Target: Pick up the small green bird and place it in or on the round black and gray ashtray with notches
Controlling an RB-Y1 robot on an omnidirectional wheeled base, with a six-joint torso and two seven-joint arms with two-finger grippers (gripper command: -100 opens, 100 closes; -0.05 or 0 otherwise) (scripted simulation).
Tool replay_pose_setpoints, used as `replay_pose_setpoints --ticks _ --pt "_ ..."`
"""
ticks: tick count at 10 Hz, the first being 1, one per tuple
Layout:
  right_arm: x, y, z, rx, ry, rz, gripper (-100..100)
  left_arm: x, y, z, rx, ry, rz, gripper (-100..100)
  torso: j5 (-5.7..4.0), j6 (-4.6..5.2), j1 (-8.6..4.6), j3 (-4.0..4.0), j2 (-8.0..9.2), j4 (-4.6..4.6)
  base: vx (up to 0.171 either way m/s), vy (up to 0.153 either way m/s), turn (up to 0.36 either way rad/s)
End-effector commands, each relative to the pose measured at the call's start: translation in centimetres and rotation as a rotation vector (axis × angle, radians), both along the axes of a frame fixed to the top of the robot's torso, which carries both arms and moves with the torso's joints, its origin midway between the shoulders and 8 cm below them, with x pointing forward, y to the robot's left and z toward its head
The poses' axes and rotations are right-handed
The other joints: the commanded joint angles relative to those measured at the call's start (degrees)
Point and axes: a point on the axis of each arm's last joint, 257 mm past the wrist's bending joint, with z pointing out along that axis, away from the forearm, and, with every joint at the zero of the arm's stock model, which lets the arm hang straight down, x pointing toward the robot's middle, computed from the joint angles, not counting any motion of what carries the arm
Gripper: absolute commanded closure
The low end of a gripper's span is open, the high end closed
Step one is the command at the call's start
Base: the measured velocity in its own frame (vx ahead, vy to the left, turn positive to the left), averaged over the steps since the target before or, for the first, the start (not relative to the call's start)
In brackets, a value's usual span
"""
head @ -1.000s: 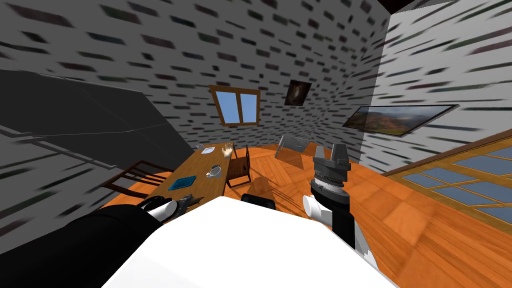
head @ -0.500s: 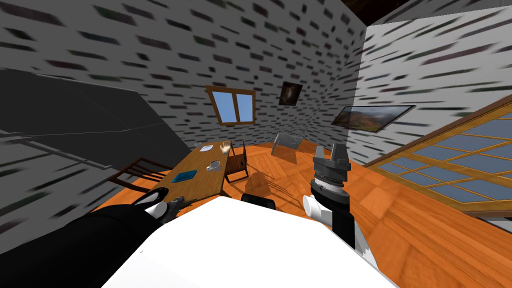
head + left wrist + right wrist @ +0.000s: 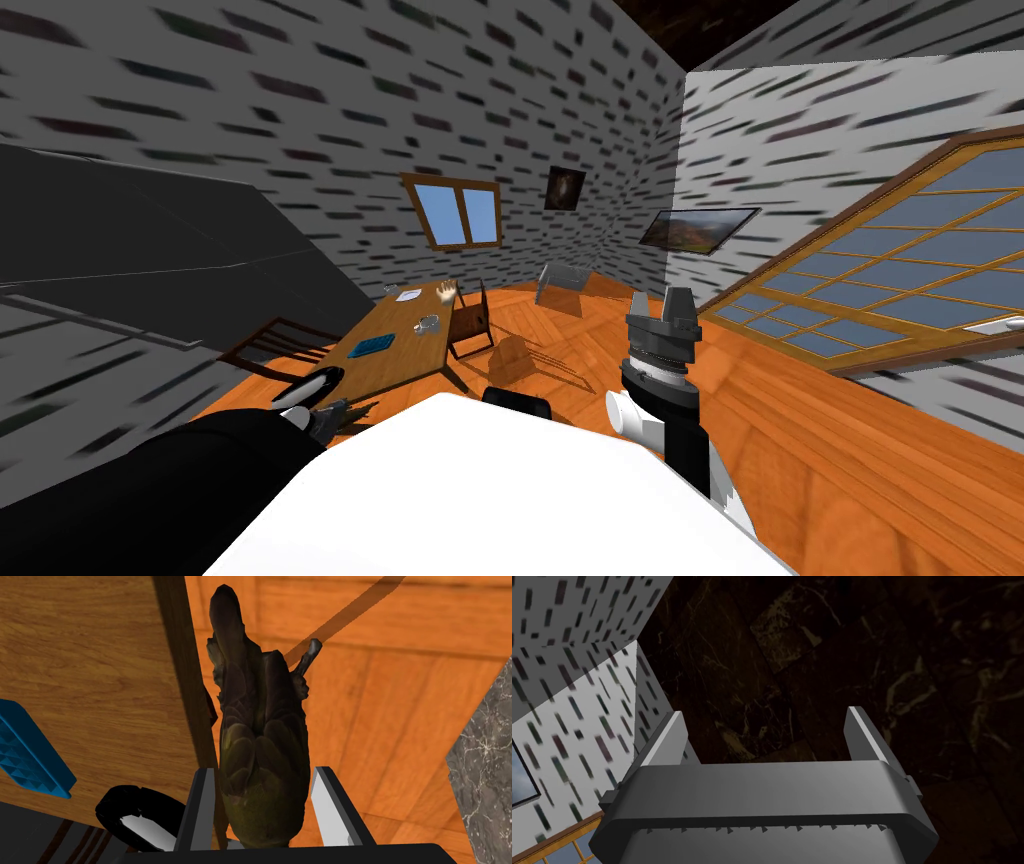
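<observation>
Lying at the near end of the wooden table [image 3: 100, 676], the round black ashtray [image 3: 112, 808] sat just beside the left gripper [image 3: 263, 776], which clasped the small olive-green bird [image 3: 260, 726] at the table's edge, above the floor [image 3: 400, 701]. A short carry over the ashtray, then a low release, looked wisest; the right gripper [image 3: 766, 716], far right, stood open, empty.

Bird [image 3: 262, 726] in left hand [image 3: 262, 772]; ashtray [image 3: 145, 803] on table [image 3: 90, 666].
</observation>
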Motion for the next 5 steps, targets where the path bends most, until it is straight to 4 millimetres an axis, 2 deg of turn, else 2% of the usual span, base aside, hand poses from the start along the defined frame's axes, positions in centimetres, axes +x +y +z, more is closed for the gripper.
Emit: replay_pose_setpoints --ticks 1,3,5 --pt "0.0 0.0 0.0 0.0 0.0 0.0 0 -0.44 0.42 0.43 -0.014 -0.006 0.046 100 0.0 0.0 0.0 0.0 0.0 0.0 -0.231 0.058 -0.172" --pt "0.0 -0.01 -0.01 0.0 0.0 0.0 0 -0.58 0.66 0.56 -0.034 -0.012 0.093 100 0.09 0.01 0.54 -0.08 -0.18 0.0 -0.159 0.166 -0.141" --pt "0.0 -0.01 -0.01 -0.001 0.0 0.0 0 -0.51 0.77 0.58 -0.057 -0.02 0.142 100 0.17 0.08 1.05 -0.22 -0.47 -0.02 -0.103 0.247 -0.179"
